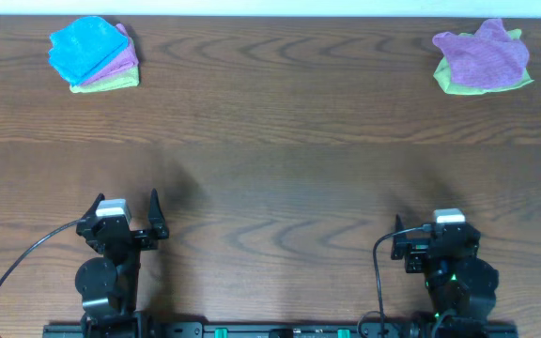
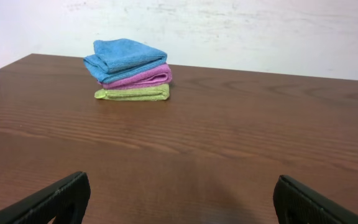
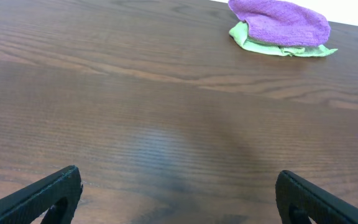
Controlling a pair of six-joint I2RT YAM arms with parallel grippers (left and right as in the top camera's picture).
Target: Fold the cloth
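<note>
A loose pile of unfolded cloths lies at the far right: a purple cloth (image 1: 482,52) on a green cloth (image 1: 458,83). The pile also shows in the right wrist view, purple (image 3: 278,22) over green (image 3: 260,45). A stack of folded cloths sits at the far left: blue (image 1: 87,47) on top, pink, then green; it shows in the left wrist view (image 2: 129,68). My left gripper (image 1: 125,211) is open and empty near the front edge, as the left wrist view (image 2: 179,199) shows. My right gripper (image 1: 435,235) is open and empty, as the right wrist view (image 3: 176,196) shows.
The brown wooden table (image 1: 270,178) spans the view. A white wall (image 2: 229,25) stands behind its far edge. Cables run from the cameras on both grippers at the front edge.
</note>
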